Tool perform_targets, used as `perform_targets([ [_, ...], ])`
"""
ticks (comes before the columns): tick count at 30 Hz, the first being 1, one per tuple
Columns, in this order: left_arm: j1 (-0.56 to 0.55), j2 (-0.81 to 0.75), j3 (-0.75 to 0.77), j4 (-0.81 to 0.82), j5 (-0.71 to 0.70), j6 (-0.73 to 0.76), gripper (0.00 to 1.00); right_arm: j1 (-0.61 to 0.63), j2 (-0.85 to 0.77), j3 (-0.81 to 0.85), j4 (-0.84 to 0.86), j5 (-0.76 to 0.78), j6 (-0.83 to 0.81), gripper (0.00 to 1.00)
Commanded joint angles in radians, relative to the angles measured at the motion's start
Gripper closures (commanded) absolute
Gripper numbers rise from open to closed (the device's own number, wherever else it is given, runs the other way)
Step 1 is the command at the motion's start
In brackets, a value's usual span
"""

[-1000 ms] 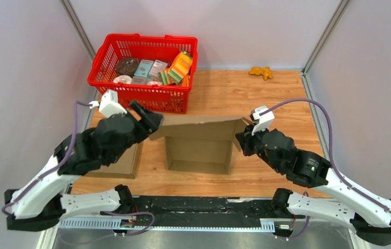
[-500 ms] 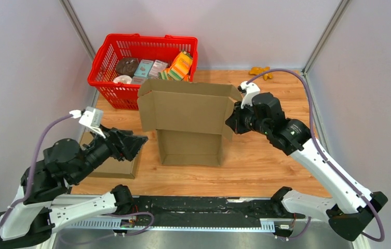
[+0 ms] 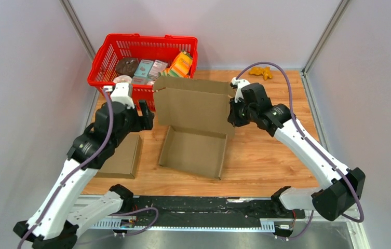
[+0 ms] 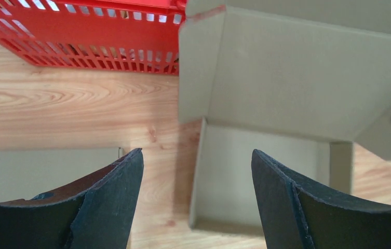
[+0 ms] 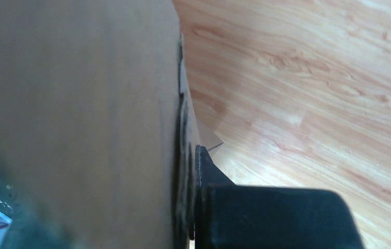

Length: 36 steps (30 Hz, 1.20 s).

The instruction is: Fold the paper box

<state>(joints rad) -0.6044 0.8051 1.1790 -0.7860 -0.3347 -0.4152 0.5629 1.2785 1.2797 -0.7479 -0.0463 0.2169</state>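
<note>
The brown paper box (image 3: 193,148) lies open in the middle of the wooden table, its lid panel (image 3: 196,104) raised nearly upright at the back. My right gripper (image 3: 233,111) is shut on the lid's right edge. In the right wrist view the cardboard (image 5: 79,104) fills the left side, pinched at the right gripper (image 5: 190,155). My left gripper (image 3: 144,115) hangs open just left of the lid, apart from it. The left wrist view shows the left gripper (image 4: 197,151) with nothing between its wide fingers, and beyond them the lid (image 4: 297,72) and its left side flap (image 4: 196,67).
A red basket (image 3: 105,57) full of groceries stands at the back left, right behind the lid. A second flat cardboard piece (image 3: 123,158) lies under my left arm. A small orange toy (image 3: 260,71) sits at the back right. Walls close in both sides.
The right gripper has swung the raised lid farther open and moved toward the back. The left gripper started open at the lid's left corner, swung away, then came back beside it.
</note>
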Motion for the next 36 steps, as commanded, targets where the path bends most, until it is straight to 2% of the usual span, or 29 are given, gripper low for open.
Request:
perform_targets([
  [1, 0.135, 0.077, 0.002, 0.146, 0.288, 0.052, 0.16, -0.04, -0.005, 0.001, -0.013, -0.052, -0.048, 1.0],
  [4, 0.178, 0.144, 0.005, 0.218, 0.397, 0.069, 0.17, -0.057, -0.001, -0.016, 0.011, -0.069, -0.066, 1.0],
  [11, 0.196, 0.197, -0.087, 0.287, 0.338, 0.098, 0.19, -0.072, -0.033, -0.135, 0.175, -0.155, -0.119, 1.0],
  [14, 0.228, 0.212, -0.131, 0.332, 0.341, 0.096, 0.13, -0.08, -0.041, -0.169, 0.252, -0.181, -0.123, 1.0],
  [18, 0.301, 0.299, -0.13, 0.343, 0.433, 0.079, 0.11, -0.112, -0.042, -0.221, 0.317, -0.173, -0.139, 1.0],
  [20, 0.357, 0.334, -0.145, 0.401, 0.495, 0.067, 0.12, -0.135, -0.033, -0.223, 0.317, -0.193, -0.136, 1.0],
  [22, 0.397, 0.364, -0.173, 0.509, 0.653, 0.049, 0.13, -0.156, -0.019, -0.224, 0.323, -0.219, -0.128, 1.0],
  [25, 0.453, 0.402, -0.232, 0.69, 0.805, -0.002, 0.16, -0.159, -0.005, -0.215, 0.314, -0.236, -0.125, 0.88],
  [27, 0.457, 0.428, -0.246, 0.75, 0.87, 0.001, 0.18, -0.159, 0.001, -0.21, 0.309, -0.242, -0.122, 0.83],
  [30, 0.457, 0.463, -0.251, 0.832, 0.937, -0.007, 0.23, -0.159, 0.012, -0.2, 0.3, -0.25, -0.117, 0.8],
  [32, 0.457, 0.482, -0.254, 0.86, 0.938, -0.014, 0.29, -0.159, 0.022, -0.183, 0.294, -0.242, -0.111, 0.76],
  [33, 0.456, 0.488, -0.252, 0.858, 0.93, -0.014, 0.3, -0.161, 0.027, -0.172, 0.282, -0.233, -0.108, 0.69],
  [34, 0.457, 0.491, -0.249, 0.846, 0.927, -0.002, 0.33, -0.161, 0.031, -0.16, 0.268, -0.206, -0.1, 0.66],
  [36, 0.457, 0.488, -0.249, 0.826, 0.901, 0.003, 0.38, -0.161, 0.047, -0.114, 0.216, -0.153, -0.093, 0.64],
])
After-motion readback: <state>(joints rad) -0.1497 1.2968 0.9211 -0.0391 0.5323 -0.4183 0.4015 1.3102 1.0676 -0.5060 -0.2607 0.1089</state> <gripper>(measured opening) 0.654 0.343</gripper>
